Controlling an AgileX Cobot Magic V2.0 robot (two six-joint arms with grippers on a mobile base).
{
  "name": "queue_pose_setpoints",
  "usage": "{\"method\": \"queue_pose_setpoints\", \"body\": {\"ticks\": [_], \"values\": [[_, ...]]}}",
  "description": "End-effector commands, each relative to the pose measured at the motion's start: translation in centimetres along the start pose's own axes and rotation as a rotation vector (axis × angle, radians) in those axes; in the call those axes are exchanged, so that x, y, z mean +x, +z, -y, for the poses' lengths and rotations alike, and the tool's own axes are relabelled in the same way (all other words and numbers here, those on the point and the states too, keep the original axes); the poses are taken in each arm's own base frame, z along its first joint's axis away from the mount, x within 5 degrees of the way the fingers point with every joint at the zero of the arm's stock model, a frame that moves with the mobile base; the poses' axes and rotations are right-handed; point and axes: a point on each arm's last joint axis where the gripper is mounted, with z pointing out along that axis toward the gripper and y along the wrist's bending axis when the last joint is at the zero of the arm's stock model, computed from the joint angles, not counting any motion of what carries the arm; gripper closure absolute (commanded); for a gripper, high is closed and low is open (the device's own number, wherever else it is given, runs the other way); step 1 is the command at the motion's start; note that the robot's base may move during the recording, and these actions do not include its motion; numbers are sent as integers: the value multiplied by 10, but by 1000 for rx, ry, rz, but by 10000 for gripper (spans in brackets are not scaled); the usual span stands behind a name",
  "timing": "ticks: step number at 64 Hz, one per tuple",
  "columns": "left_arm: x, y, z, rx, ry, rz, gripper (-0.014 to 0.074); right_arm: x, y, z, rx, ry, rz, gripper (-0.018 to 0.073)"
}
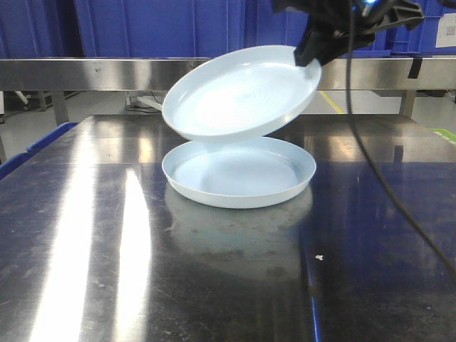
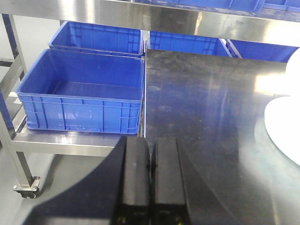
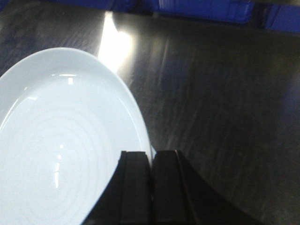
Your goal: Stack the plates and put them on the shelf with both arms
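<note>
Pale-blue tilted plate point(image 1: 242, 92), rim pinched in your right gripper point(image 3: 151, 157), slopes down leftward over flat plate point(image 1: 239, 177); left gripper point(image 2: 150, 143) closed, empty.

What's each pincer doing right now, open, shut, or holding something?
Left pincer: shut, holding nothing.
Right pincer: shut on the rim of the tilted pale blue-white glossy round plate, over the matching flat-lying plate.

The worktop point(image 1: 107, 235) lies open left of and in front of the lower plate point(image 1: 239, 174). Over it the tilted plate point(image 1: 242, 96), held at its rim by the right pincer point(image 1: 313, 50), closes the way from above. A cable point(image 1: 353, 85) hangs across the right side. A steel rail point(image 1: 85, 71) bars the back; crates point(image 2: 82, 91) stand past the left edge.
</note>
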Motion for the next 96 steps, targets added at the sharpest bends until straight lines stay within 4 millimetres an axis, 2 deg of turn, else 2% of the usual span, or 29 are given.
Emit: {"method": "queue_pose_setpoints", "body": {"ticks": [1,26,62,68,80,96], "values": [[-17,-2,2,14,-11,107,510,-23,-16,-6,-26,-5,138,537],[-17,-2,2,14,-11,107,510,-11,4,-4,-14,-5,57,537],[-17,-2,2,14,-11,107,510,-7,4,-7,-16,-9,22,529],[-17,-2,2,14,-11,107,510,-6,5,-7,-14,-9,10,452],[-17,-2,2,14,-11,107,510,-6,5,-6,-14,-9,7,190],[-17,-2,2,14,-11,107,510,-1,5,-6,-7,-10,-44,166]]}}
